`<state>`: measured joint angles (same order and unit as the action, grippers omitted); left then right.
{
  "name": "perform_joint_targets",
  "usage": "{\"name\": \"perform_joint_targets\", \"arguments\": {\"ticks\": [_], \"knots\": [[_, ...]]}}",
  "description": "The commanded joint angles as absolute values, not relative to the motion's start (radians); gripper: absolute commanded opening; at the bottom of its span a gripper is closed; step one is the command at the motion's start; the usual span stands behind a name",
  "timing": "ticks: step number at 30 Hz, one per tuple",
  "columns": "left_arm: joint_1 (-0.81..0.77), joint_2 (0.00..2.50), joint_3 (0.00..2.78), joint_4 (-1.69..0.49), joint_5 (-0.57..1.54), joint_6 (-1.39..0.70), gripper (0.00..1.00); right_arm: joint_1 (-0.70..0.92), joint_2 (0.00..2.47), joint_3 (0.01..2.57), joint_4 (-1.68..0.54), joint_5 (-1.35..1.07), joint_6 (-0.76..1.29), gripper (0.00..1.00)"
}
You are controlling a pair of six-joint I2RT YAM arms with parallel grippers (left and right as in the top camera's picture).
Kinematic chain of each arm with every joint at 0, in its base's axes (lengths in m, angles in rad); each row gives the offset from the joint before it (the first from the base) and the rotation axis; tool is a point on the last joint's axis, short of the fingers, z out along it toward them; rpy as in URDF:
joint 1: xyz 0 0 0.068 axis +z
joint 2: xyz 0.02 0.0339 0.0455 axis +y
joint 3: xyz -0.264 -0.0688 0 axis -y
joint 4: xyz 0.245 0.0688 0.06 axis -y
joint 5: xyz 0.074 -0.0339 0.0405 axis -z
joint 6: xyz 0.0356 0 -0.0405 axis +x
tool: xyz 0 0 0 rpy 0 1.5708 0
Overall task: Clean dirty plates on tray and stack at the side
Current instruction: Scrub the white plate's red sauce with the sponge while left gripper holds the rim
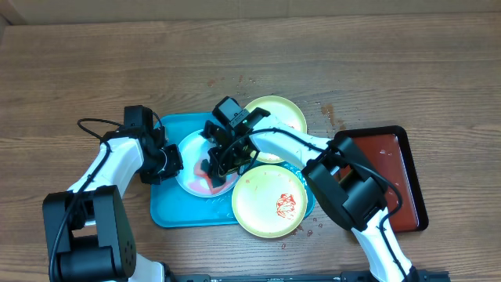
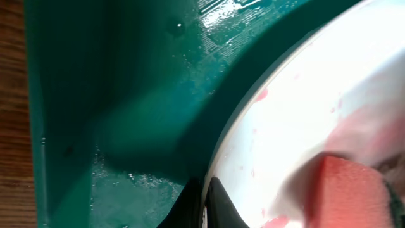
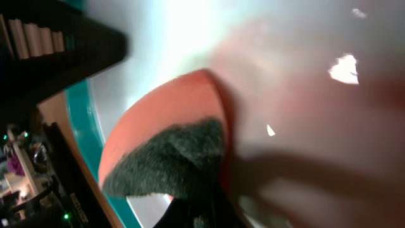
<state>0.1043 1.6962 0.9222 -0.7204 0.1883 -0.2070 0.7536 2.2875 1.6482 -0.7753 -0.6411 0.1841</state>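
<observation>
A small white plate [image 1: 192, 157], smeared red, lies in the turquoise tray [image 1: 168, 213]. My left gripper [image 1: 174, 163] is shut on this plate's left rim; in the left wrist view its dark fingertips [image 2: 218, 206] pinch the plate's edge [image 2: 297, 95]. My right gripper [image 1: 223, 157] is shut on a pink sponge with a dark scouring side [image 3: 168, 136] and presses it onto the same plate [image 3: 285, 76]. The sponge [image 2: 345, 190] also shows in the left wrist view. Two green-rimmed plates are there: one [image 1: 278, 117] at the tray's far right corner, one [image 1: 270, 202] with a red smear at its near right.
A dark red-brown tray [image 1: 395, 168] with a black rim lies on the table to the right. Red spatters dot the wood near the far plate [image 1: 330, 116] and in front of the near plate [image 1: 309, 229]. The tray floor [image 2: 126, 95] is wet.
</observation>
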Motion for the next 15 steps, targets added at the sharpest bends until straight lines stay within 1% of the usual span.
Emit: {"name": "perform_joint_targets", "arguments": {"ticks": [1, 3, 7, 12, 15], "knots": [[0.101, 1.715, 0.908, -0.715, 0.169, -0.205, 0.04, 0.696, 2.319, 1.665, -0.844, -0.402, 0.209, 0.04], [0.101, 1.715, 0.908, -0.710, 0.170, -0.205, 0.04, 0.678, 2.319, 1.680, -0.872, -0.310, 0.209, 0.04], [0.101, 1.715, 0.908, -0.709, 0.169, -0.205, 0.05, 0.673, 2.319, 1.684, -0.861, -0.232, 0.213, 0.04], [0.101, 1.715, 0.908, -0.705, 0.169, -0.202, 0.04, 0.673, 2.319, 1.684, -0.809, -0.041, 0.317, 0.04], [0.101, 1.715, 0.908, -0.706, 0.169, -0.202, 0.05, 0.672, 2.319, 1.686, -0.785, 0.008, 0.345, 0.04]]}}
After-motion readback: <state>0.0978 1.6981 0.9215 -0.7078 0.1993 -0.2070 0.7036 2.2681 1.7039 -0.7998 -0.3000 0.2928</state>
